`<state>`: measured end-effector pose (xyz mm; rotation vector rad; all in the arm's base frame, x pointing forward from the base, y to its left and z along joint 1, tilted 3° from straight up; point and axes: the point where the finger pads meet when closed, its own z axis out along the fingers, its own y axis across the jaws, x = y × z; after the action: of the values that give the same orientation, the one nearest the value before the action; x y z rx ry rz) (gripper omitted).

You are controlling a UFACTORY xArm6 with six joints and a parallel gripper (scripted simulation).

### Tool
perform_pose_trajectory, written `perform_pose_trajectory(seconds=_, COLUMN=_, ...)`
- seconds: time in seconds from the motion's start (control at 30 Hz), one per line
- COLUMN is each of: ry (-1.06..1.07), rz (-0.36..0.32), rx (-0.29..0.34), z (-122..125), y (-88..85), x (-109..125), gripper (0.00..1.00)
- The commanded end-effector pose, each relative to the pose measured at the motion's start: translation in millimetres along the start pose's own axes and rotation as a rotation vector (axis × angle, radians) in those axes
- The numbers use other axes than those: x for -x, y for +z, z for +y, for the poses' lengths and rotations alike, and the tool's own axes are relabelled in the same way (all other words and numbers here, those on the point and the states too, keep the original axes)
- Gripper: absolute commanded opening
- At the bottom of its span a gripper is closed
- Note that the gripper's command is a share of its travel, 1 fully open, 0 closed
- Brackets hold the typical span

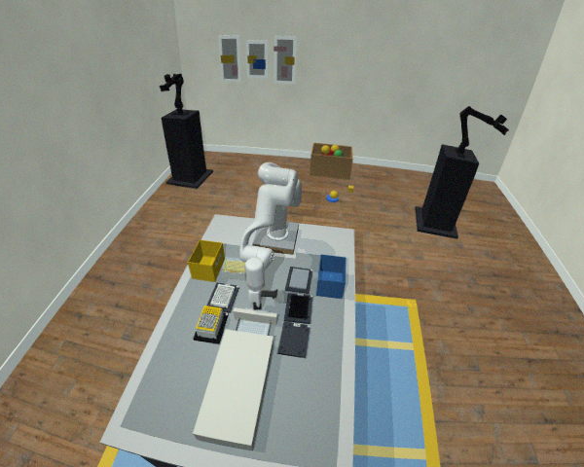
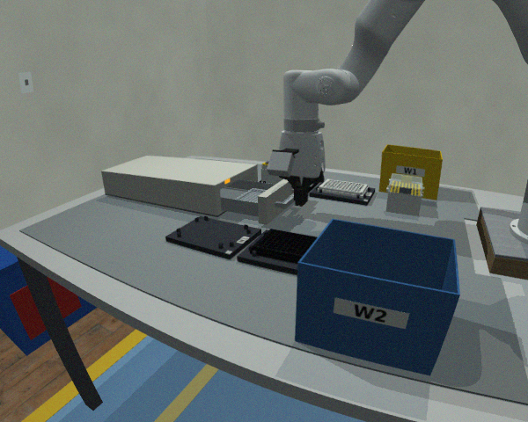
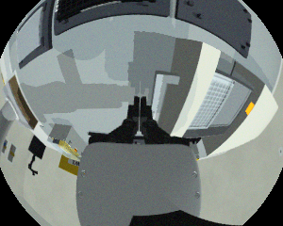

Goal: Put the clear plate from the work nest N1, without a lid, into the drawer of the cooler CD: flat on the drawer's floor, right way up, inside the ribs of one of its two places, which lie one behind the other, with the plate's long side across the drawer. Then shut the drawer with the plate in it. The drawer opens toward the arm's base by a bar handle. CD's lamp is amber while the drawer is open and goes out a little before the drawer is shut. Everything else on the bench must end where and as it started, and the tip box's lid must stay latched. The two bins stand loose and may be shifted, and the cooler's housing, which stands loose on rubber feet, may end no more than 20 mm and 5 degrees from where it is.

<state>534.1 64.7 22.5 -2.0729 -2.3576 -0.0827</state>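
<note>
The cooler CD (image 1: 235,384) is a long white box on the bench. Its drawer stands partly open toward the arm's base, and the amber lamp (image 2: 227,181) is lit. The clear plate (image 2: 251,195) lies flat in the drawer behind the drawer front (image 2: 273,200); it also shows in the wrist view (image 3: 213,101). My gripper (image 2: 299,200) (image 1: 256,305) is shut and empty, pointing down, close to the drawer front on the base side. I cannot tell whether it touches the front. The empty black nest (image 2: 212,235) lies right of the cooler.
The blue bin W2 (image 2: 377,290) stands near the front. The yellow bin W1 (image 2: 410,170) and a small rack (image 2: 404,192) stand behind. Another clear plate on a black nest (image 2: 343,188), a black plate (image 2: 280,245) and the yellow tip box (image 1: 208,320) flank the drawer.
</note>
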Motion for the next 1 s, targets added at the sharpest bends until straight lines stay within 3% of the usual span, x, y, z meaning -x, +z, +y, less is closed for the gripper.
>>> perform_pose_trajectory(seconds=0.0, ry=0.0, rz=0.0, rx=0.005, z=5.6, y=-2.0, x=0.0, gripper=0.0)
perform_pose_trajectory(seconds=0.97, ry=0.0, rz=0.0, rx=0.005, z=46.6, y=-2.3, x=0.0, gripper=0.0)
